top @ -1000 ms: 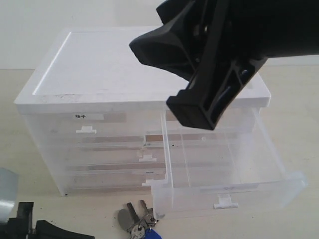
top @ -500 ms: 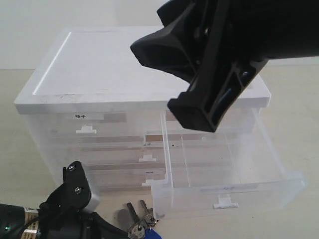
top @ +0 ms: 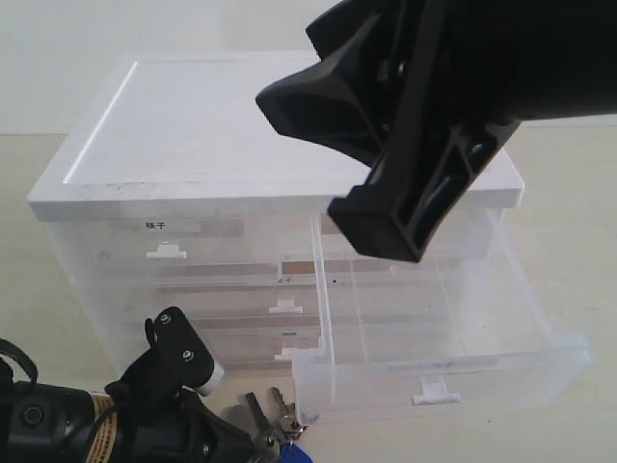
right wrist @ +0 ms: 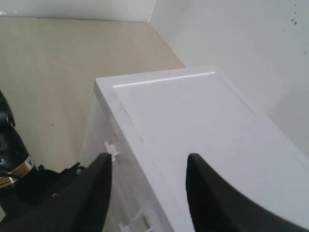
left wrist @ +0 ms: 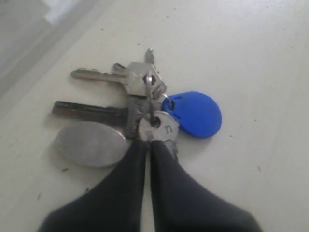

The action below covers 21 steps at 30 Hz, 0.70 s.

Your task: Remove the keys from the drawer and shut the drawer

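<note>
Left claw (left wrist: 148,144), pressed together, tips touching the keys (left wrist: 140,104); right claw (right wrist: 148,162) spread.

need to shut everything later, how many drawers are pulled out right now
1: the half-width drawer on the right, pulled out beside the keys. The other drawers look shut.

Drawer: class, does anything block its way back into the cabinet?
Nothing visible does. The drawer looks empty inside, and the keys lie on the table outside it, beside its front corner.
</note>
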Tool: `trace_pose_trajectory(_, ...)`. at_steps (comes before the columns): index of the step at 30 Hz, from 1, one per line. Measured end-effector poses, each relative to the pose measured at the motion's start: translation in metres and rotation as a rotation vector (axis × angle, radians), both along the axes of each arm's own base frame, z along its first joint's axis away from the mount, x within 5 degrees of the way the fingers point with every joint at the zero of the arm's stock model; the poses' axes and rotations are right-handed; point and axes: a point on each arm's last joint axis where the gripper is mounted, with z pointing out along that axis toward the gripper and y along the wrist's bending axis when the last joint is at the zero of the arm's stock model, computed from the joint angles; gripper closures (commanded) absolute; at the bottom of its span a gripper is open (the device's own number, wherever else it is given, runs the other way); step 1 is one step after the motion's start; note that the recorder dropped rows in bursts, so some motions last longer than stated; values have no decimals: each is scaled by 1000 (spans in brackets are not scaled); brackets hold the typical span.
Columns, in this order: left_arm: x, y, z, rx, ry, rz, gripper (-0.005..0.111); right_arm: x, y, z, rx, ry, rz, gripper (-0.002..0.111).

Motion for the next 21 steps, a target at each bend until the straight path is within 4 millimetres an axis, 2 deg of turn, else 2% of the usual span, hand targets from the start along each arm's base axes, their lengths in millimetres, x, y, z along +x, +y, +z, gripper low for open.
trace_pose_trajectory(13, 2, 2, -1, 16, -12, 24, 102, 0, 0, 0, 1, 4, -3, 65)
trace_pose_trajectory(17, -8, -2, 4, -79, -5, -55, 102, 0, 0, 0, 2, 5, -3, 65)
trace_pose_trajectory(21, -14, -2, 5, -93, 5, -96, 102, 0, 0, 0, 1, 8, -4, 65)
